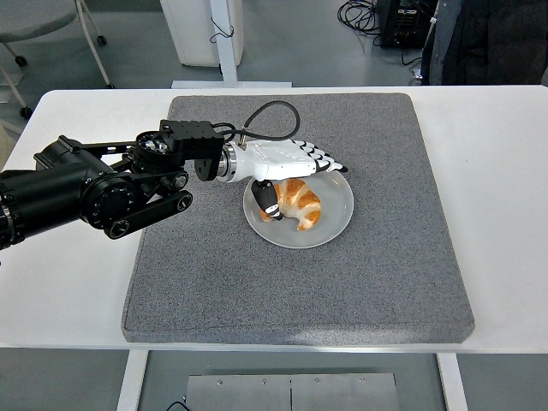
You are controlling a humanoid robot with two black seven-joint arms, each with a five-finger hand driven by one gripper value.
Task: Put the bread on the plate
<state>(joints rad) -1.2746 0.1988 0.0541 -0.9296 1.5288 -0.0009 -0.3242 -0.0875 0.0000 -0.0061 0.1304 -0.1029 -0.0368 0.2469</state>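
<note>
A golden croissant (297, 204) lies on the grey round plate (336, 216) in the middle of the grey mat. My left hand (295, 167) is white with black fingertips. It hovers over the plate's far-left part with the fingers spread flat above the croissant and the thumb (269, 199) hanging down at the croissant's left end. The hand holds nothing. The right arm is out of view.
The grey mat (385, 282) covers the middle of the white table (505, 214). A black cable (265, 116) loops up from my left wrist. A person's dark clothing (488, 38) shows at the top right, a chair at the top left.
</note>
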